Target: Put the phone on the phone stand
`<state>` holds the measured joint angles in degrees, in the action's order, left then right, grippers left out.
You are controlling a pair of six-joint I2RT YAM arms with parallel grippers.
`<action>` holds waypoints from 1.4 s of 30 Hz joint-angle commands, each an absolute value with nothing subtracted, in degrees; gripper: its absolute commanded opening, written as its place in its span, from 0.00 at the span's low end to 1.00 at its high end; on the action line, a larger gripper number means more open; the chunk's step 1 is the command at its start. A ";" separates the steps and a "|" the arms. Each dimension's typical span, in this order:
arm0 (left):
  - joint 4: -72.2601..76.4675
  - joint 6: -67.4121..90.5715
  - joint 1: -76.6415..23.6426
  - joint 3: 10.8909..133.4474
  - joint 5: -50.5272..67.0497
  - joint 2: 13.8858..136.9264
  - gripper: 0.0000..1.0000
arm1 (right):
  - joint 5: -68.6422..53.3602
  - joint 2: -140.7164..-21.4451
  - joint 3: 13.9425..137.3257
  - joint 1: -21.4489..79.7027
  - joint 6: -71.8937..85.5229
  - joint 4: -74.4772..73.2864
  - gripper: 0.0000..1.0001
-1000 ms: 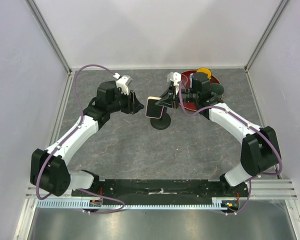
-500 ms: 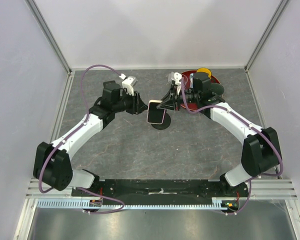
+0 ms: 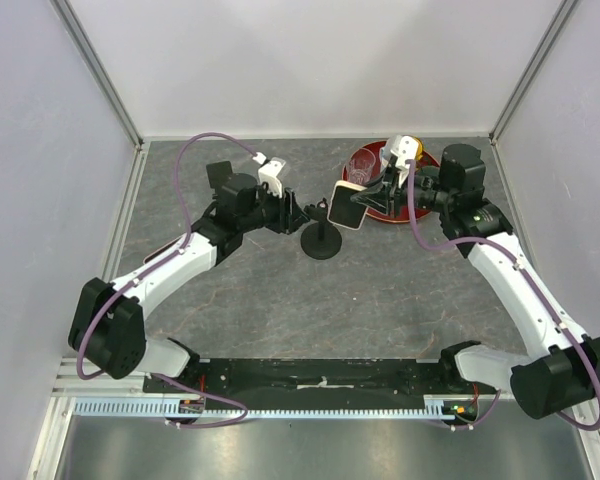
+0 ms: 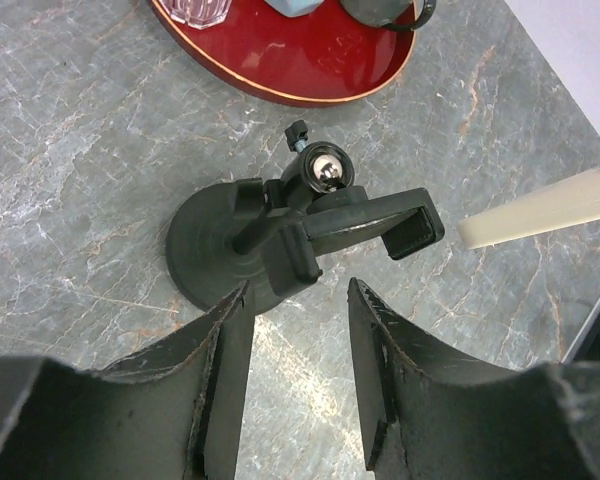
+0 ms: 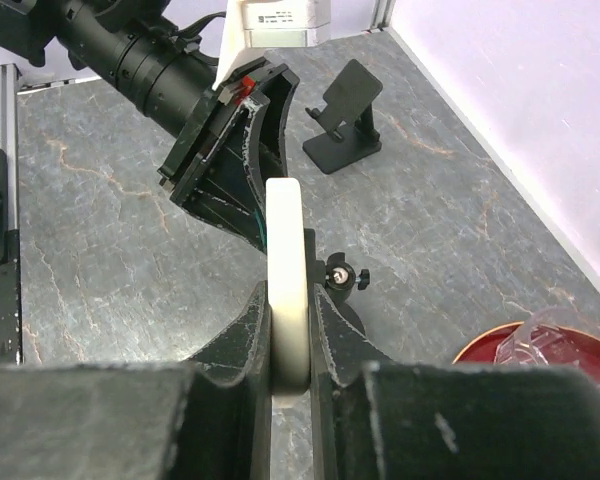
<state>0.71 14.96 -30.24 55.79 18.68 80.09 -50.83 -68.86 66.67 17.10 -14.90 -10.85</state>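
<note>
The phone (image 3: 349, 204), cream-cased, is held upright in my right gripper (image 3: 365, 200), just right of the phone stand and above the table. The right wrist view shows it edge-on (image 5: 285, 250) with the right gripper (image 5: 288, 300) shut on it. The black phone stand (image 3: 322, 240) has a round base (image 4: 215, 255), a ball joint and an empty clamp (image 4: 355, 220). My left gripper (image 3: 298, 213) is open and empty just left of the stand. In the left wrist view the left gripper (image 4: 298, 300) hovers at the base's near edge. The phone's edge (image 4: 545, 205) shows at the right.
A red tray (image 3: 376, 150) with a clear glass (image 3: 363, 165) and other items sits behind the stand, also in the left wrist view (image 4: 290, 70). A second small black angled stand (image 5: 345, 115) stands on the table beyond the left arm. White walls enclose the table.
My right gripper has carried the phone to the right, from over the stand's clamp to beside it. My left gripper has moved right, closer to the stand.
</note>
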 commanded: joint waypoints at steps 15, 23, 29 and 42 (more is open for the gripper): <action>9.32 10.11 -33.66 53.08 10.29 79.45 0.38 | -53.96 -69.70 67.32 17.14 -14.24 -6.95 0.00; 9.14 8.53 -35.68 53.09 5.36 80.24 0.37 | -54.31 -69.52 66.88 17.14 -12.83 -5.54 0.00; 8.88 7.30 -36.03 52.91 2.64 80.33 0.29 | -54.32 -69.34 67.06 17.23 -12.39 -5.54 0.00; 7.91 6.86 -37.00 53.79 0.18 80.77 0.44 | -54.41 -69.08 67.50 18.37 -12.39 -6.24 0.00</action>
